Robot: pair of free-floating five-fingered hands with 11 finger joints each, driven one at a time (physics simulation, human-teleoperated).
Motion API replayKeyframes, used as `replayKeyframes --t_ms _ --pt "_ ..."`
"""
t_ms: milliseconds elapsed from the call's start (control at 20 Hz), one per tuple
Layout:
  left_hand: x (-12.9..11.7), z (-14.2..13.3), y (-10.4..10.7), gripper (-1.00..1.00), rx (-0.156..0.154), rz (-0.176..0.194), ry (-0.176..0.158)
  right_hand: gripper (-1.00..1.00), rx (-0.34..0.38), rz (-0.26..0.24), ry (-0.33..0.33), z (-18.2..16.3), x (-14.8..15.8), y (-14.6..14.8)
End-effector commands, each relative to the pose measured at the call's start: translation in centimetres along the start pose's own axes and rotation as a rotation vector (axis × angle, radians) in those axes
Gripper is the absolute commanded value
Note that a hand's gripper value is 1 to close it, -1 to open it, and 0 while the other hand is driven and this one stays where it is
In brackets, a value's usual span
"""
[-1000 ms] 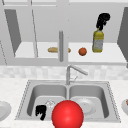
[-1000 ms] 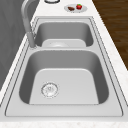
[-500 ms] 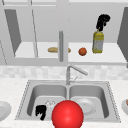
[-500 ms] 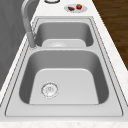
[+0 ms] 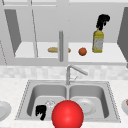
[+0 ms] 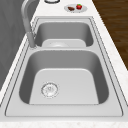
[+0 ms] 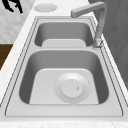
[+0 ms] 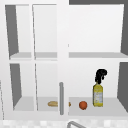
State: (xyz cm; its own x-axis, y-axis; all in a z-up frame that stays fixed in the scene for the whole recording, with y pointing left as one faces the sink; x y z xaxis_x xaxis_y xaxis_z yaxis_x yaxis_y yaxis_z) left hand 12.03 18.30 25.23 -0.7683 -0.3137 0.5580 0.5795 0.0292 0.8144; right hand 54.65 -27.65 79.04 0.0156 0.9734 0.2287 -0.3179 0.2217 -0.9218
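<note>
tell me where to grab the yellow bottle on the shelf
Probably round the bottle's straight body, coming from the front, since it stands upright on the cabinet shelf with the open side facing out. The right hand sits at its top, and the orange ball stands close on its left, so a side approach looks tighter.

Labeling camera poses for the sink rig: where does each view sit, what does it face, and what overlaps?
Front view: faces the sink and cabinet; left robot hand by the red ball, right robot hand atop the yellow bottle.
Left side view: looks along both basins from the left.
Right side view: looks from the right; a robot hand.
Upper view: faces the cabinet.
Front and upper share bottle and orange.
</note>
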Motion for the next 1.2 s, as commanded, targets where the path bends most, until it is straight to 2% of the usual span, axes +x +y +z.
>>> replayKeyframes --t_ms 0,400,450,1150 --pt "0.0 0.0 0.0 0.0 0.0 0.0 0.0 1.0 -0.018 0.002 -0.001 0.6 -0.1 1.3" --pt "0.0 0.0 0.0 0.0 0.0 0.0 0.0 1.0 -0.006 0.0 0.0 0.4 0.1 0.2" --pt "0.0 0.0 0.0 0.0 0.0 0.0 0.0 -1.0 -0.004 -0.001 0.001 0.4 0.1 0.1" --pt "0.0 0.0 0.0 0.0 0.0 0.0 0.0 -1.0 0.072 0.008 0.009 -1.3 0.6 -2.9"
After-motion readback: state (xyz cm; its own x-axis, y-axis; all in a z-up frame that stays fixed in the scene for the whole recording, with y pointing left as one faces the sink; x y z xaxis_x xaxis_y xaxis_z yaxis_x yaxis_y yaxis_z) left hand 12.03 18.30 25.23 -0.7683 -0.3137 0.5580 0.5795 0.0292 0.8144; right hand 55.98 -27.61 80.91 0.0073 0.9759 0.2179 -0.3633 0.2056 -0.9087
